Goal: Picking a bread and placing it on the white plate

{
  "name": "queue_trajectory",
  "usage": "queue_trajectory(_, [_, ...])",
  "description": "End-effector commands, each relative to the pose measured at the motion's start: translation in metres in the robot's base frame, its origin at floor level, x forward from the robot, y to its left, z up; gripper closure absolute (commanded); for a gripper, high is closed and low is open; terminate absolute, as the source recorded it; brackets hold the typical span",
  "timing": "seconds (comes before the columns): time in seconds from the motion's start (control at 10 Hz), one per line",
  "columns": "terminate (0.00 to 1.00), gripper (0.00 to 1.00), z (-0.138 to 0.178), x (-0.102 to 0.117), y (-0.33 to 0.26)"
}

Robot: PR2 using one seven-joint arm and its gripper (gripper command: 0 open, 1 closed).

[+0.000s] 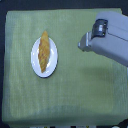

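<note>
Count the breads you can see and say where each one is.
1. The long golden-orange bread with pointed ends lies on the oval white plate, toward the exterior view's left on the green cloth. The robot arm could hide others.

Bulky pale-grey arm [111, 44] with rounded casing and dark ringed joint.

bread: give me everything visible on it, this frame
The bread is a long, narrow golden-orange loaf with pointed ends and a bumpy-looking crust, apparently whole. It lies flat on the white plate, running roughly top to bottom and tilted slightly, spanning nearly the plate's full length. Only the plate touches it. The plate sits on the green cloth, toward the exterior view's left. The tool is well apart, to the exterior view's right; its jaws cannot be made out.
</note>
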Motion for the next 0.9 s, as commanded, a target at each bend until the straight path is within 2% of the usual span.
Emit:
queue_trajectory(0.0, [0.0, 0.0, -0.004, 0.003, -0.073])
queue_trajectory(0.4, [0.0, 0.0, -0.003, -0.003, -0.076])
queue_trajectory(0.8, [0.0, 0.0, -0.004, 0.01, -0.086])
